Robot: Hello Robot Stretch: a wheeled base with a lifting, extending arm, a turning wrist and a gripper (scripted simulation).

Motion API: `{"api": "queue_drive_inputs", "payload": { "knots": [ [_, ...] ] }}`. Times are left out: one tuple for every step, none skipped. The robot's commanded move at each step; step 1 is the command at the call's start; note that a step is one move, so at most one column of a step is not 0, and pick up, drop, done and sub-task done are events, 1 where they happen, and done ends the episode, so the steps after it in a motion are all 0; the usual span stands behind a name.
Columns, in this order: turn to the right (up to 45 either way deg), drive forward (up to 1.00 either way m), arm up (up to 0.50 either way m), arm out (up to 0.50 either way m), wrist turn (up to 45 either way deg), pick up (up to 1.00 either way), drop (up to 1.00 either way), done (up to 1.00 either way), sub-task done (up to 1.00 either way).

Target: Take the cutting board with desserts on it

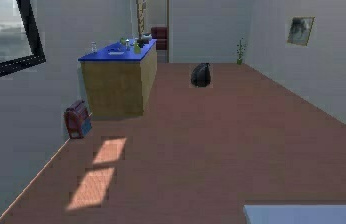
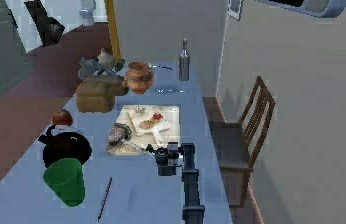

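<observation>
Cutting board (image 2: 146, 128): pale, rectangular, flat on bench (image 2: 151, 200), small pale and reddish desserts on top. Lies mid-bench. Gripper (image 2: 162, 156) at board's near right corner; touching or above, cannot tell; whether it holds anything, cannot tell.

Arm side view: black kettle (image 2: 66, 148) and green cup (image 2: 65, 183) left of board, bottle (image 2: 184, 62) farther out, wooden chair (image 2: 243, 128) beside bench on right.

Forward view: reddish floor, blue-topped bench (image 1: 119, 55) near left wall, dark bag (image 1: 200, 74) on floor, framed picture (image 1: 300, 30) on right wall.
</observation>
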Motion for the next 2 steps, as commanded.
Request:
{"api": "queue_drive_inputs", "payload": {
  "knots": [
    [0.0,0.0,0.1,0.0,0.0,0.0,0.0,0.0,0.0],
    [0.0,0.0,0.0,0.0,0.0,0.0,0.0,1.0,0.0]
  ]
}}
